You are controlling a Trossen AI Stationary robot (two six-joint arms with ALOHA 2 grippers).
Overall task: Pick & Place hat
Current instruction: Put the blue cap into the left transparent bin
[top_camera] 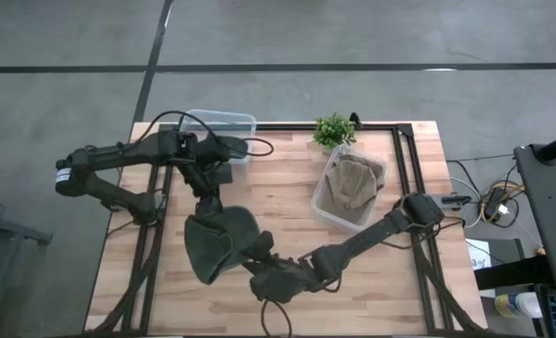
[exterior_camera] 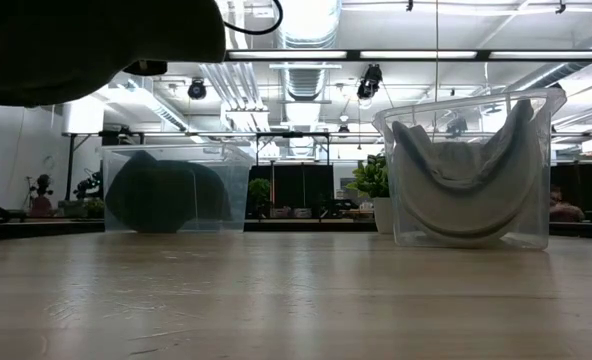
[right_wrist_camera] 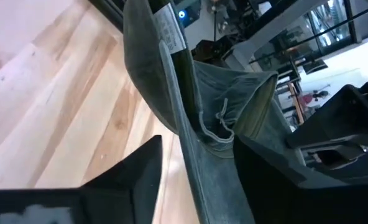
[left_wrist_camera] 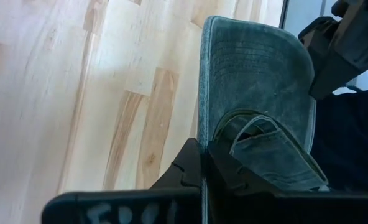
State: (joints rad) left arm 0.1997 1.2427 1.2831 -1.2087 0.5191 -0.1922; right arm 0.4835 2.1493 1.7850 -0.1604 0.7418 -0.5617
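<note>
Overhead, the left gripper (top_camera: 206, 208) pinches the rear edge of a dark green hat (top_camera: 220, 242), and its wrist camera shows both fingers closed flat against the fabric. The right gripper (top_camera: 265, 260) is closing on the opposite side of the same hat, near the brim, while the cap hangs from the left gripper alone above the wooden table (top_camera: 278, 192). From table height only its dark underside (exterior_camera: 96, 45) shows, clear of the boards.

Once both grippers hold it, the danger is a tug-of-war: if the arms move out of step, the soft cloth could slip from one claw and swing or drop short of its target. The nearby right-hand bin (top_camera: 350, 192) already holds a tan hat (top_camera: 355, 183); the other clear bin (top_camera: 223, 127) sits at the back left, away from the small plant (top_camera: 334, 130).

The left arm reaches in from the table's left edge, elbow bent, wrist pointing down. The right arm stretches low and long from the right side toward the front.
</note>
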